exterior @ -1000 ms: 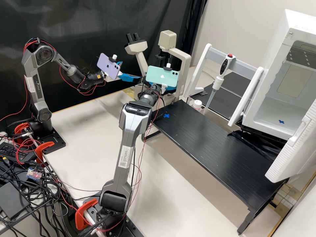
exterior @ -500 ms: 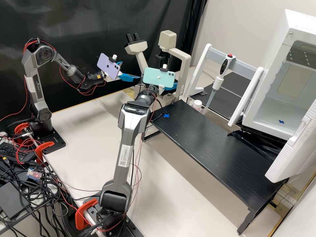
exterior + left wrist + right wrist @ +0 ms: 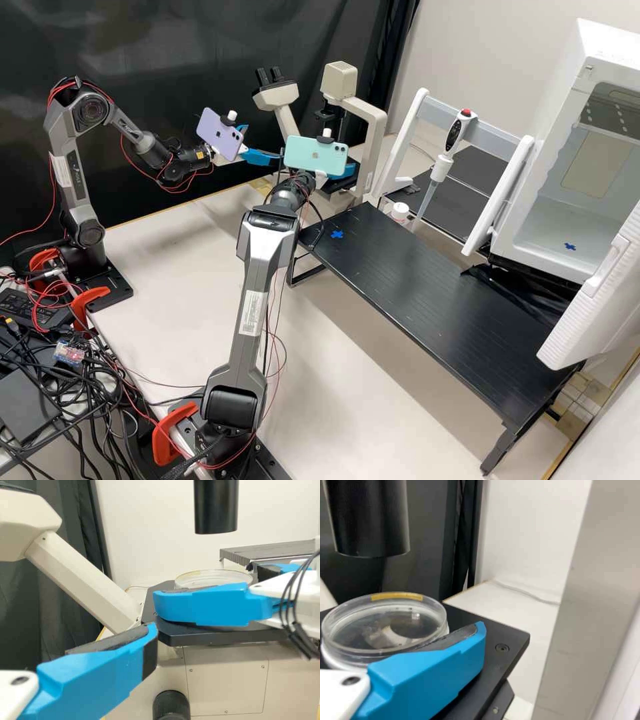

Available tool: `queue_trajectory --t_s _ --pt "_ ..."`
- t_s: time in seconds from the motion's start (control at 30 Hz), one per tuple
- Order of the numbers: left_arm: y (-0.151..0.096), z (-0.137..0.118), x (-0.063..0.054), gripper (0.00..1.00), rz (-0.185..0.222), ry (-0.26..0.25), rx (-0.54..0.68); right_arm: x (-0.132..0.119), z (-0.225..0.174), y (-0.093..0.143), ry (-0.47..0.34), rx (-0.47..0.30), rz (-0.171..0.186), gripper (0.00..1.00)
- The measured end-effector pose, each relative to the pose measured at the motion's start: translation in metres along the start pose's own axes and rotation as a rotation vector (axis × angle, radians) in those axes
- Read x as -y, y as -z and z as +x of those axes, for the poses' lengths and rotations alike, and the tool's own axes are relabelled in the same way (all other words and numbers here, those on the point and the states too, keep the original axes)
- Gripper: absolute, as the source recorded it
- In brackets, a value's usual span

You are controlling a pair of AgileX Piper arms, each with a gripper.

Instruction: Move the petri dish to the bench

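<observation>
The right claw [image 3: 344, 171] is open, one blue finger [image 3: 430, 672] just beside the petri dish [image 3: 357, 632], touching or not I cannot tell. The dish is round, shallow and clear, with a yellow strip on its rim and whitish lower edge. It sits on the microscope's black stage [image 3: 512, 637]. Farther off, the left claw [image 3: 267, 143] is spread open.

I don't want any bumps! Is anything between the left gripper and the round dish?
Yes. In the left wrist view, the right gripper's blue finger is in front of the petri dish, so it stands between the left gripper's blue finger and the dish.
</observation>
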Motion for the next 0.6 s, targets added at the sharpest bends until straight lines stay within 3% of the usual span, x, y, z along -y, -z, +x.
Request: queue_trajectory --t_s 0.13,0.17,0.6 --pt "0.0000 0.0000 0.0000 1.00 0.000 0.000 0.000 0.0001 0.0046 -0.0003 -0.003 0.017 0.004 1.00" --pt "0.0000 0.0000 0.0000 1.00 0.000 0.000 0.000 0.0000 0.0052 -0.0002 -0.004 0.018 0.000 0.00" --pt "0.0000 0.0000 0.0000 1.00 0.000 0.000 0.000 0.0026 0.0082 -0.0019 -0.001 0.023 -0.011 0.00"
